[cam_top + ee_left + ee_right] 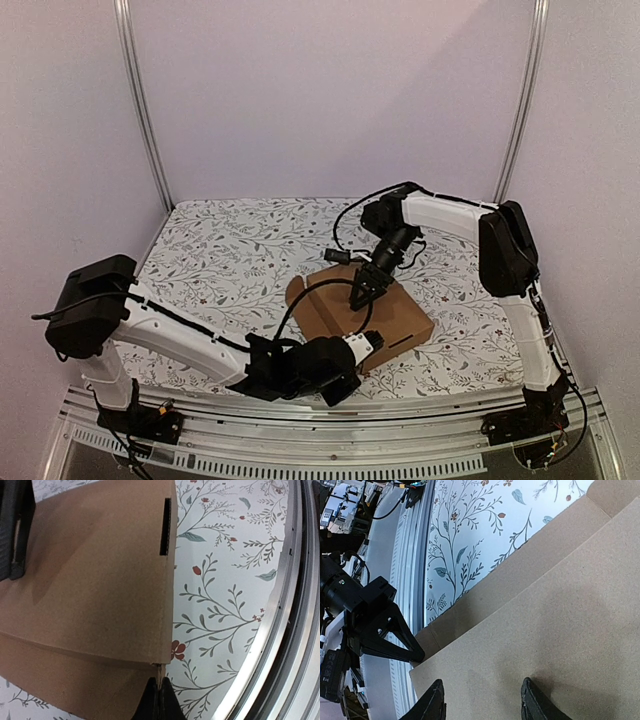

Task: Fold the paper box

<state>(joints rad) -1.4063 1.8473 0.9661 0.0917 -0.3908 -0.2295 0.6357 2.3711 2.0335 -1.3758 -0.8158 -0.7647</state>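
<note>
Pale lilac walls and two aluminium posts enclose a table covered with a white cloth printed with leafy sprigs [230,250]. The plain brown corrugated cardboard paper box [390,318] lies low and centre in the top view. Its long axis runs from upper left to lower right, with a rounded flap [296,290] at its upper-left end. A narrow dark slit [165,527] is cut in the broad panel near the edge that faces the curved metal table rail [285,630]. The black-fingered left gripper [370,342] reaches in from the lower left of the top view. In its wrist view the fingertips [159,700] are pressed together on the thin cardboard edge at the box's near corner. The black right gripper [360,292] points down from the upper right onto the box's top panel. Its two fingers [434,702] stand apart with their tips on the flat cardboard, gripping nothing.
</note>
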